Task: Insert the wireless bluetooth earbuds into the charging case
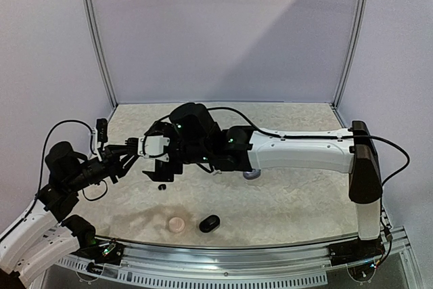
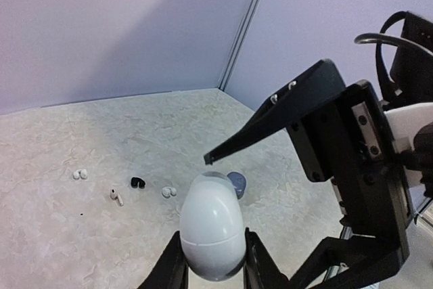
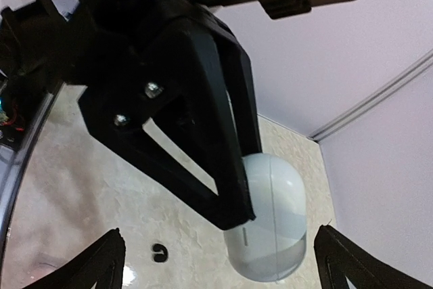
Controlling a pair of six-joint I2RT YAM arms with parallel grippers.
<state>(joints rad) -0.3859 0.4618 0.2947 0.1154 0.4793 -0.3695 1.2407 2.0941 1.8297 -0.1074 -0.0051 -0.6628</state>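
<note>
On bench (image 2: 61,133), earbuds (image 2: 80,174): several white, two black, well beyond held case (image 2: 211,225).
Left pincer (image 2: 213,236): pinching one white case.
Right pincer (image 3: 218,235): spread wide about case.

right gripper (image 3: 218,233) holding fingers (image 3: 101,262) wide apart | left gripper (image 3: 250,225) pinching white case (image 3: 274,228) ahead of it | black earbuds (image 3: 159,252) lying on surface (image 3: 67,187) below

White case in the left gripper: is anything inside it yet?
Cannot tell. The white case, clamped in the left gripper, is closed along its seam, so its inside is hidden. Several earbuds lie loose on the table.
</note>
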